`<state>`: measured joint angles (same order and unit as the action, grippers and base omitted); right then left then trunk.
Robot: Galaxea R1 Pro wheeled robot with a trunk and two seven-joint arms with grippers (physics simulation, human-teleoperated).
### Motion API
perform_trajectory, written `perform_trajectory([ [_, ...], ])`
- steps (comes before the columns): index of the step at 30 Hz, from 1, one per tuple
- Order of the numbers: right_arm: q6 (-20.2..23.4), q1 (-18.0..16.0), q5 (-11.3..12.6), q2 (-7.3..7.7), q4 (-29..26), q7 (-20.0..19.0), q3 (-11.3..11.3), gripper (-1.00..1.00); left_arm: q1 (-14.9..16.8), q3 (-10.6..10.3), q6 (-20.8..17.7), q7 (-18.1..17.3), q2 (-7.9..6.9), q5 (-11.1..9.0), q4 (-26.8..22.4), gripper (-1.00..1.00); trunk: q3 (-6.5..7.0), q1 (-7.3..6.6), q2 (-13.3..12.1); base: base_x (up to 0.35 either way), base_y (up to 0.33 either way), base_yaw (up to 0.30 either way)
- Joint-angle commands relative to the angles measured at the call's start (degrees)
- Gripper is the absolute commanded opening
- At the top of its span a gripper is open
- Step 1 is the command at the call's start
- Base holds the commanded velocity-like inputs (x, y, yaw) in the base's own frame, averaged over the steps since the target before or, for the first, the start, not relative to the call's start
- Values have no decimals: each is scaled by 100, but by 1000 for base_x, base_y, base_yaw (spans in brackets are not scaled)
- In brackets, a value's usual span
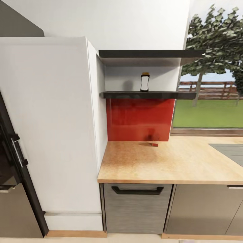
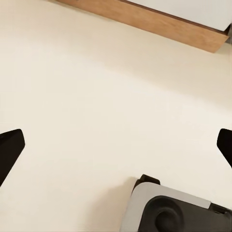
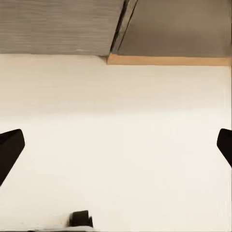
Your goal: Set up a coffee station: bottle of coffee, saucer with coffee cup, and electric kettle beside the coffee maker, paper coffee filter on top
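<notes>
The small slim bottle of coffee (image 1: 144, 82), dark in its upper part with a white label and a yellow-orange cap, stands upright on the lower dark shelf (image 1: 148, 95), set against the white wall between the tall white cabinet (image 1: 50, 125) and the window (image 1: 211, 91). Its label is too small to read; no lettering or brand can be made out on it. Below the shelf runs a glossy red backsplash panel (image 1: 140, 118), and under that the long light wood-grain kitchen countertop (image 1: 162, 162), whose right part is cut off by the picture's edge, as is the corner of the grey steel sink (image 1: 227, 150) set into it. A small reddish thing (image 1: 155, 143) sits at the back of the worktop against the red panel, too blurred to name. Under the worktop is a brushed grey drawer front with a black handle (image 1: 137, 191). At far left a dark appliance door (image 1: 13, 175) is only partly seen. The left gripper (image 2: 116, 150) hangs over the cream floor (image 2: 96, 96) with its dark fingertips (image 2: 10, 147) far apart, released, grasping nothing; part of the robot's grey base (image 2: 174, 210) shows beneath. The right gripper (image 3: 116, 150) is likewise spread wide and empty above the floor, facing the grey cabinet fronts (image 3: 58, 24).
</notes>
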<state>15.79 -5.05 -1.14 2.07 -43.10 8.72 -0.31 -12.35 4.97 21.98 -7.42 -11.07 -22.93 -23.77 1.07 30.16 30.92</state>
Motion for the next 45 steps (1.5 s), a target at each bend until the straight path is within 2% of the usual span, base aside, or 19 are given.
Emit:
perform_trajectory([
  [1,202,5,-15,-2,-386,24,-2,100,-4,19,-10,-56,3,-61,-5,100,-1,2,2,0,0,0],
  [6,1038,-141,-50,-31,-2824,31,-5,100,-4,14,-32,-37,2,-98,13,100,-1,2,2,0,0,0],
  [10,1757,-732,-18,-45,-3919,16,-4,100,-4,15,-30,-33,6,-102,56,100,-1,2,2,0,0,0],
  [12,2299,-1307,-6,-89,-4296,30,-4,100,-4,14,-37,-32,6,-105,99,100,-1,2,2,0,0,0],
  [16,3463,-2743,13,-255,-4513,50,-23,100,-4,13,-44,-31,-3,-103,151,100,-1,2,2,0,0,0],
  [17,4325,-3738,-6,-549,-4531,72,-28,100,-4,13,-45,-31,-18,-100,162,100,-1,2,2,0,0,0],
  [20,4421,-4596,-95,-847,-4473,138,-30,100,-5,13,-42,-31,-21,-99,173,100,-1,2,2,0,0,0],
  [21,4421,-5280,-293,-1071,-4148,170,-30,100,-4,13,-36,-31,-15,-96,202,100,-1,2,2,0,0,0],
  [24,4421,-6323,-506,-1207,-3263,187,-48,100,-4,13,-27,-33,-8,-88,314,100,-1,2,2,0,0,0],
  [25,4421,-7620,-584,-1207,-1888,183,-76,100,-4,11,-20,-32,-2,-63,436,100,-1,2,2,0,0,0],
  [27,4421,-8448,-599,-1207,-994,177,-111,100,-4,12,-25,-32,1,-65,470,100,-1,2,2,0,0,0],
  [28,4421,-8608,-601,-1207,-832,176,-114,100,-4,12,-26,-31,2,-64,476,100,-1,2,2,0,0,0],
  [29,4421,-9083,-601,-1207,-337,175,-124,100,-4,11,-27,-33,11,-64,495,100,-1,2,2,0,0,0],
  [31,4421,-9719,-577,-1207,419,173,-134,100,-4,4,-27,-37,48,-63,513,100,-1,2,2,0,0,0],
  [34,4421,-10457,-556,-1207,1449,217,-145,100,-4,-7,-21,-38,99,-63,571,100,-1,2,2,0,0,0],
  [35,4421,-10967,-523,-1207,2187,449,-228,100,-6,-11,1,-36,103,-67,655,100,-1,2,2,0,0,0],
  [38,4183,-11364,-321,-1207,2800,907,-463,100,-5,-12,18,-39,94,-71,749,100,-1,2,2,0,0,0],
  [43,3625,-11490,-19,-1207,3323,1122,-644,100,-4,1,27,-36,52,-106,818,100,-1,2,2,0,0,0],
  [45,3390,-11502,99,-1207,3500,1143,-782,100,-4,23,34,-38,-83,-164,901,100,-1,2,2,0,0,0],
])
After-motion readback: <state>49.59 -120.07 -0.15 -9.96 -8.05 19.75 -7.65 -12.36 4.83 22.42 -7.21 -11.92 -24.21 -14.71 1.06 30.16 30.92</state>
